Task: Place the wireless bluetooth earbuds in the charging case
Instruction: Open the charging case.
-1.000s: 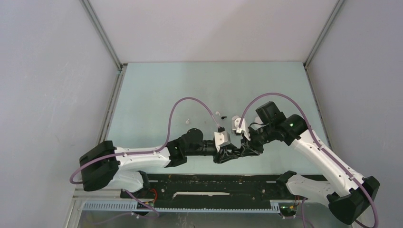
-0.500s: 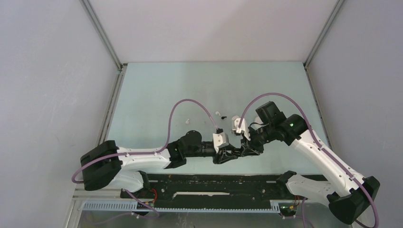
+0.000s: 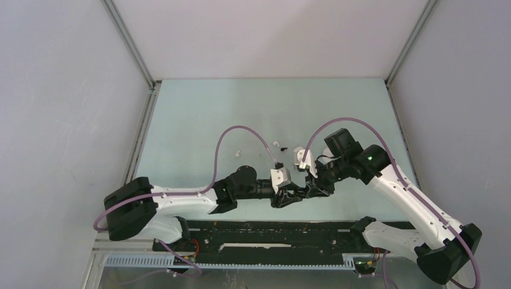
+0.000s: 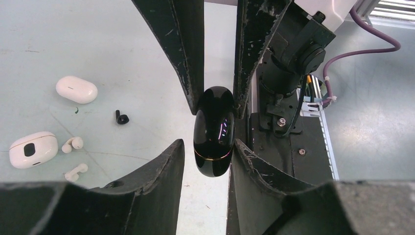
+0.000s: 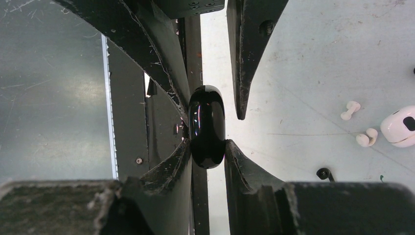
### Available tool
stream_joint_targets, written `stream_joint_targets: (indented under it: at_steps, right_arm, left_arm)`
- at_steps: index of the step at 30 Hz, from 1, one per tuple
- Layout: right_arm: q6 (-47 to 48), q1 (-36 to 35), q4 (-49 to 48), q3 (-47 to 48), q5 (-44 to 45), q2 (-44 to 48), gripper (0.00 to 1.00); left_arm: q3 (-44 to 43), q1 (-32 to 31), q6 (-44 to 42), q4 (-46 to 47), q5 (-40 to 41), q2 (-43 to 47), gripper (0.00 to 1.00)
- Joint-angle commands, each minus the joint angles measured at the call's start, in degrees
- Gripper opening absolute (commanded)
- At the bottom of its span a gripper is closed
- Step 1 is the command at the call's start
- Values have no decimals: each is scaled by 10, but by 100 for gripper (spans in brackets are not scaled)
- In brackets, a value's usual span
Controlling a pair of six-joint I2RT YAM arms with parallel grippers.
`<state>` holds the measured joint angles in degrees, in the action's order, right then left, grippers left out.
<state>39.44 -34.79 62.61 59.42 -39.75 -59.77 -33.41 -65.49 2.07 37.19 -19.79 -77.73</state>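
black charging case (image 4: 213,131): glossy, lid shut, contents hidden, gripped at mid-air centre by right gripper (image 5: 206,147), left gripper part open around it | white cases (image 4: 33,149) (image 4: 76,89) closed, 9 o'clock on table (image 4: 73,39) | earbuds: white, stemmed (image 4: 72,144) (image 4: 76,170) beside lower white case; black, stubby (image 4: 121,118) apart

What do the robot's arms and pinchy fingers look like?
Each arm, the left arm and the right arm, has white shells with black joints and a looping purple cable. A green light glows on the right one. The fingers are black, wedge-shaped and scratched.
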Motion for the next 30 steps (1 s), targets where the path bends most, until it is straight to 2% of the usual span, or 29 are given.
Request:
stream_joint_targets:
  at_steps: [1, 12, 18, 25, 30]
  right_arm:
    - [-3, 0, 3, 25, 0, 9, 6]
    - [-5, 1, 3, 25, 2, 7, 6]
    - [-8, 5, 2, 25, -2, 7, 6]
    - [-11, 7, 2, 25, -7, 3, 7]
    - [-15, 6, 1, 25, -9, -1, 7]
  left_arm:
    - [7, -2, 7, 23, 7, -3, 46]
    - [9, -2, 13, 28, 4, -5, 36]
    - [17, -2, 12, 39, 6, -4, 40]
    - [20, -2, 13, 48, 8, -5, 34]
    - [19, -2, 20, 58, 9, -4, 39]
